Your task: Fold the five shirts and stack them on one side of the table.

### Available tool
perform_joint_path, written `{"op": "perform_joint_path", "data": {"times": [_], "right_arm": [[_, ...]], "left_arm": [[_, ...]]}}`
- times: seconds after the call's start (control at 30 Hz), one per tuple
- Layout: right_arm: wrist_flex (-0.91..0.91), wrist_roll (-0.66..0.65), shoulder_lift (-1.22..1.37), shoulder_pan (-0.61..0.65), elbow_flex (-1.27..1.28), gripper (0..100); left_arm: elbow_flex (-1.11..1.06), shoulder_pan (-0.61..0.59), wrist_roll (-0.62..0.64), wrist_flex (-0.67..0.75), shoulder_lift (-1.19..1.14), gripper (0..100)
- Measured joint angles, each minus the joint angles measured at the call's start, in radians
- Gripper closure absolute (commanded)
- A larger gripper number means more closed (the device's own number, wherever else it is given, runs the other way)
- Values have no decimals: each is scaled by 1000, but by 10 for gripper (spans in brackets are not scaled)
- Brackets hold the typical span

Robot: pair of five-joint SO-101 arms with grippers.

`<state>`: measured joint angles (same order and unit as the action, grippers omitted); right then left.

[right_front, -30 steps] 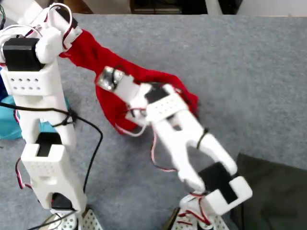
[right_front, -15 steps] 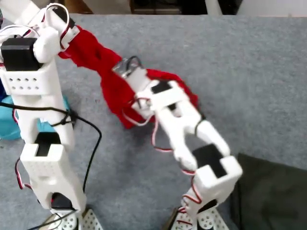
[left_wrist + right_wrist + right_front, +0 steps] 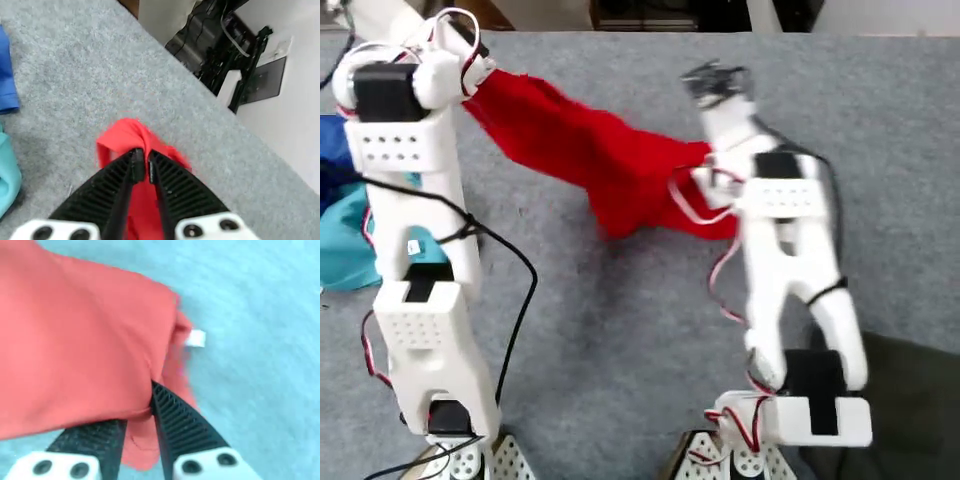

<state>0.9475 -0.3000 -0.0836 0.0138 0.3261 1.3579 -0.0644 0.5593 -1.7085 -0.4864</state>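
Observation:
A red shirt (image 3: 590,160) hangs stretched between my two grippers above the grey table (image 3: 880,130). At the far left corner, my left gripper (image 3: 470,68) is shut on one end of it; the left wrist view has the red shirt (image 3: 125,140) bunched between the left gripper's (image 3: 142,162) fingers. Near the table's middle, my right gripper (image 3: 708,160) is shut on the other end. In the right wrist view the red shirt (image 3: 85,335) spreads out from the right gripper (image 3: 142,410), with a white label (image 3: 196,338) at its edge.
A teal shirt (image 3: 340,240) and a blue shirt (image 3: 332,165) lie at the left edge, beside the left arm. A dark olive shirt (image 3: 910,400) lies at the near right corner. Furniture and cables stand beyond the far edge.
The right arm has swung right and away from the left arm, pulling the crumpled red shirt out into a taut band. The left arm has barely moved.

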Motion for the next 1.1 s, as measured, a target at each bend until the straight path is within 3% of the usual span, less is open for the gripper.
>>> {"op": "perform_joint_path", "data": {"times": [0.27,0.57,0.8,1.1], "right_arm": [[3,-121,0,-213,0,994],[227,-350,-48,-236,32,995],[387,-362,-198,-130,35,995],[508,-212,-466,269,32,995]], "left_arm": [[-3,123,0,3,-80,982],[-2,173,0,2,-138,982],[104,132,-9,-43,-97,982],[127,-20,-9,-43,172,982]]}}
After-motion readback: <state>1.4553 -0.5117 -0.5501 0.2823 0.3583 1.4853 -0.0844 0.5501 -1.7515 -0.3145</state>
